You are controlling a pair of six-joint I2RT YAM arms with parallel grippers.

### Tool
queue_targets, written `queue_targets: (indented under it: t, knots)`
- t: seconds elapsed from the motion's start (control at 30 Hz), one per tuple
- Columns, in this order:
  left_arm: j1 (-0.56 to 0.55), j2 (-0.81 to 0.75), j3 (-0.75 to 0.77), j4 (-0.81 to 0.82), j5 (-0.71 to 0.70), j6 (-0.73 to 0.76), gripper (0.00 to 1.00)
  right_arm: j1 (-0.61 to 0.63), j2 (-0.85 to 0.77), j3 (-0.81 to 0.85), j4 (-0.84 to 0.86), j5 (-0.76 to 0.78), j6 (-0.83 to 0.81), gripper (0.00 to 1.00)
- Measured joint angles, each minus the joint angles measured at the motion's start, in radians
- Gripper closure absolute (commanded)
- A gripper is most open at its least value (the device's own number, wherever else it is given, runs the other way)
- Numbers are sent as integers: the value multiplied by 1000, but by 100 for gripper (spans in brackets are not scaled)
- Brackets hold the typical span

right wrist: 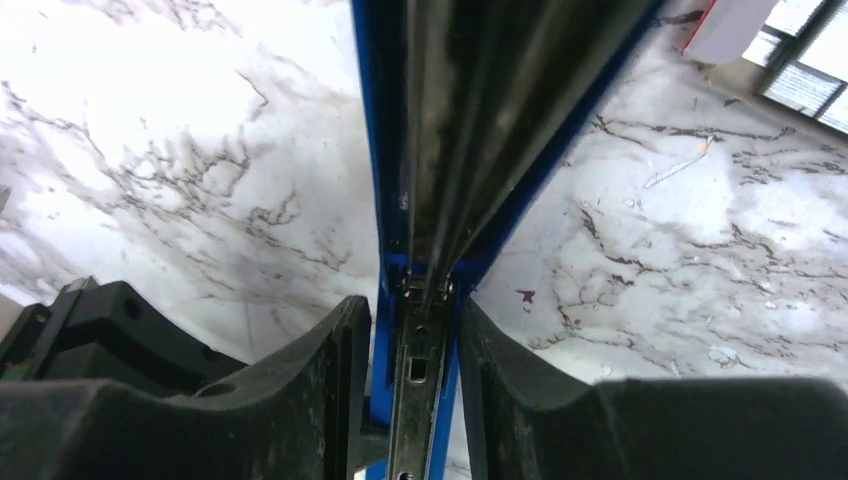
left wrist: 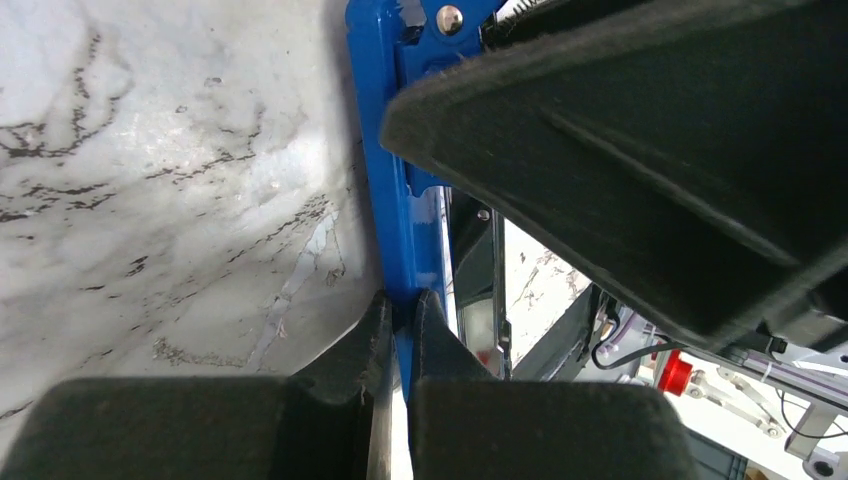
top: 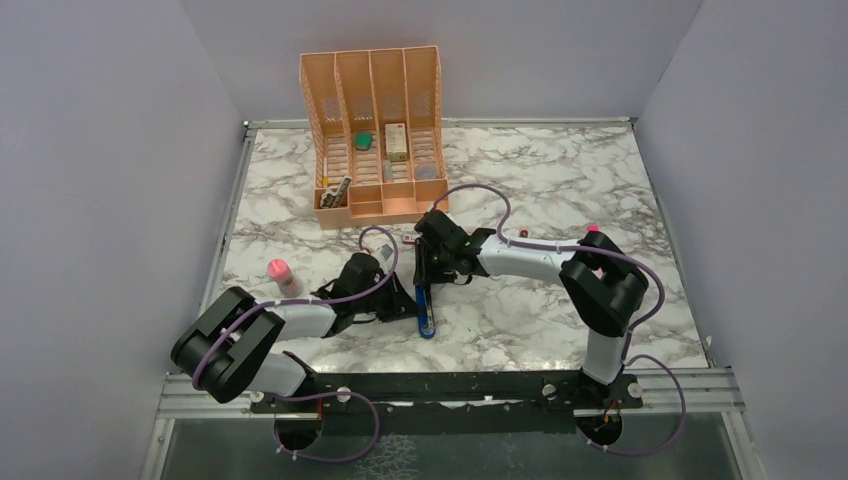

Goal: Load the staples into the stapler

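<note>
stapler (top: 426,312) is lying flat on the tabletop (top: 560,180), roughly centre, between the two arms, long axis running near-to-far.

handling, my read:
- slim painted-metal body, stiff, won't deform under a pinch
- light, and the blue sides look slick, so it will likely skid or yaw on the marble unless it's pinned
- it's hinged, so a hold on the wrong half lets the other half swing
- best hold is across the narrow blue side walls, low on the base and away from the silver channel (right wrist: 418,375), which has to stay clear for the strip
- staple strips are thin and glued and should snap easily, so pinch the long sides lightly

left end effector (left wrist: 403,305): clenched almost fully. Its pads are nipping one thin blue wall of the stapler edge-on. It looks like an anchor hold.

right end effector (right wrist: 420,320): part open. Its fingers (right wrist: 335,385) straddle the stapler body with the pads not yet closed on the blue walls, so I'd call it lined up to grip across the width. The channel shows between the fingers.

staples: neither end effector has a strip. A small red-and-white box (top: 408,240) just behind the right end effector may be the staple sleeve, but it's too small to confirm. Channel looks unloaded where visible.
</note>
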Motion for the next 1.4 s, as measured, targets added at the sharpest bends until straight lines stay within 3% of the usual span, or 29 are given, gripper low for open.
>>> queue_targets:
  t: [0.2,0.27,0.5,0.63,1.07,1.27,1.4]
  knots:
    - [-1,0,2,-6,1,0,91,14,20,15,-25,26,-7,72]
    - [-1,0,3,-8,1,0,83,14,20,18,-34,37,0,76]
    - [-6,-20,16,-47,0,7,41,28,18,31,-89,84,6,81]
    - [-9,-59,25,-67,0,13,30,31,-2,24,-137,126,8,81]
    - [-9,-139,22,-147,-28,38,26,0,-327,-180,-375,332,79,79]
    - [-9,-105,51,-156,-27,42,25,-99,-428,-237,-440,353,90,79]
    - [-9,-85,70,-159,-27,47,25,-235,-487,-267,-444,354,57,79]
